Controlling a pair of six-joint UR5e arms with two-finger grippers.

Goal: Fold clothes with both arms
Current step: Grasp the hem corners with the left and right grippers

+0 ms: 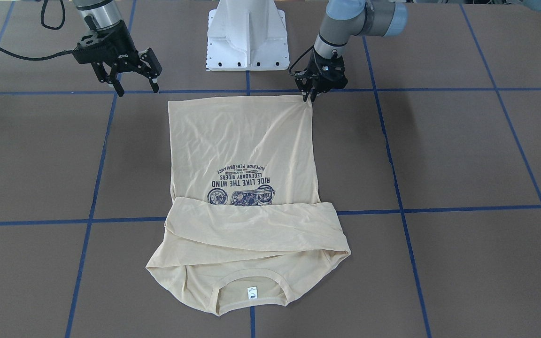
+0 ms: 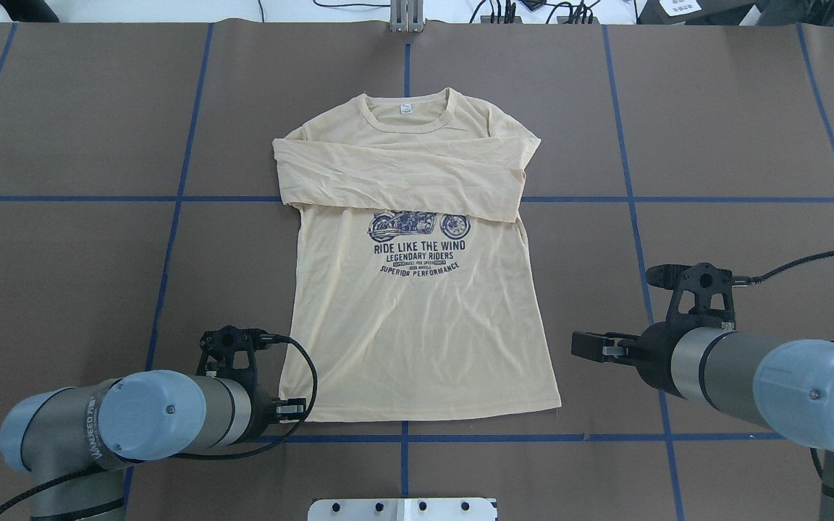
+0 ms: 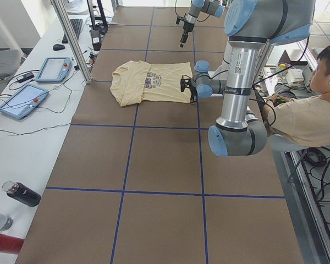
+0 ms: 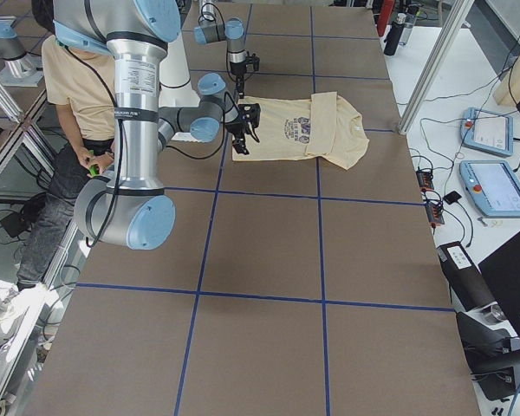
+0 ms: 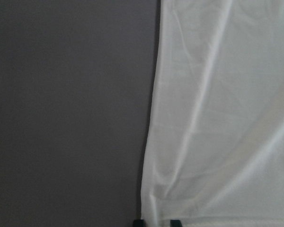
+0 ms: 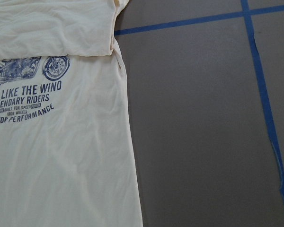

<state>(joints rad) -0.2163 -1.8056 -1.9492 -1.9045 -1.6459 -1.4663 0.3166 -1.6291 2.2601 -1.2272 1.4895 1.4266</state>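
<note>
T-shirt [image 2: 417,325] lies flat, print up, mid tabletop [image 2: 62,289]. Its long axis runs straight away from the robot: collar [image 2: 406,123] at the far end, hem [image 2: 417,418] at the near end. Both sleeves [image 2: 402,177] are already crossed over the chest, so the next fold is prob. hem up towards collar, w/ one tool on each hem corner.

The hem line runs crosswise, arm to arm, and that's what the move turns on.

- **left tool** [image 1: 309,97]: down at its own hem corner, fingers partly open at the cloth. It isn't clamped on the fabric yet, and the wrist view only shows the fingertips [image 5: 138,222] at the very bottom edge.
- **right tool** [image 1: 139,90]: fingers spread wide, gripping nothing, held off the cloth.
- **right hem corner** [image 1: 169,102]: lies inboard of the right tool, i.e. towards the other arm, near but not touching. The right wrist view shows only the shirt's side edge and bare tabletop beside it, no corner.

So neither corner is taken yet. The right arm is clearly the nearer one for the right corner, and it needs a short sideways shift inward plus a drop before closing. Lifting w/ just one corner held would drag the hem skew, so best to wait until both are gripped.
</note>
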